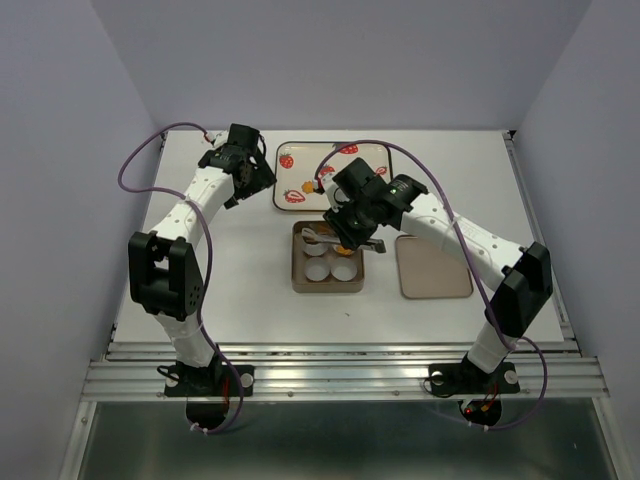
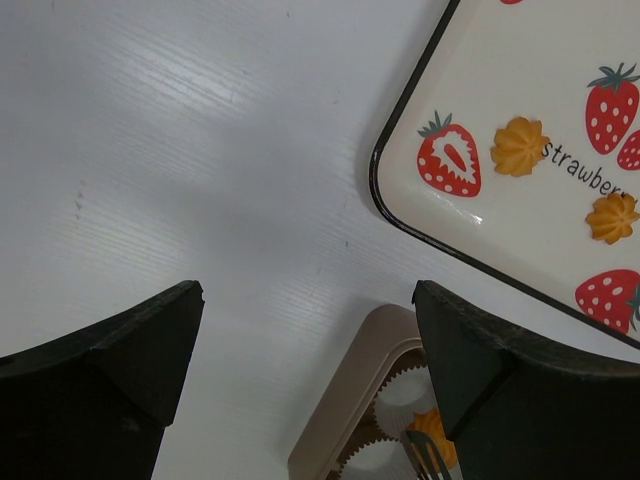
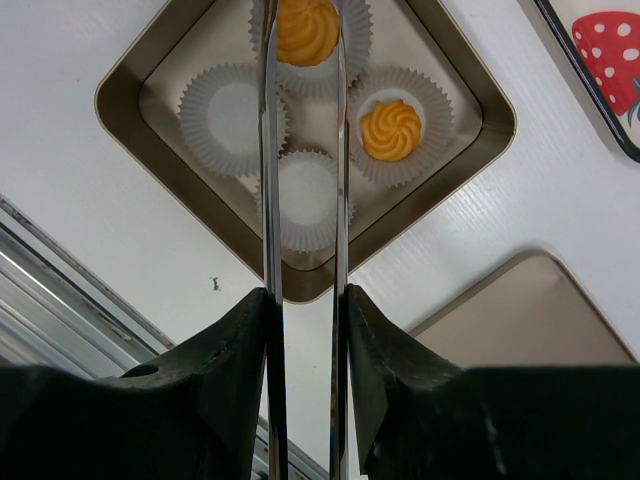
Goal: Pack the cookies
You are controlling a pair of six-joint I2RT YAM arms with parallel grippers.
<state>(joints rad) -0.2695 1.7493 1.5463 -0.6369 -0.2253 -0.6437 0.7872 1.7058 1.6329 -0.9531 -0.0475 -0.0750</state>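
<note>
My right gripper [image 3: 305, 295] is shut on metal tongs [image 3: 270, 200] over the brown box [image 3: 470, 95]. The tong tips flank one cookie [image 3: 305, 30] at a white paper cup in the box; I cannot tell if it rests in the cup. A second cookie [image 3: 391, 130] sits in another cup. Two cups [image 3: 232, 115] are empty. Two more cookies [image 2: 520, 146] [image 2: 612, 217] lie on the strawberry tray [image 2: 420, 215]. My left gripper [image 2: 308, 300] is open and empty above the bare table, left of the tray. In the top view it [image 1: 245, 165] is beside the tray [image 1: 378, 152].
The box's flat brown lid [image 1: 433, 267] lies to the right of the box [image 1: 327, 285]. The tray sits at the back middle of the white table. Grey walls close in the back and both sides.
</note>
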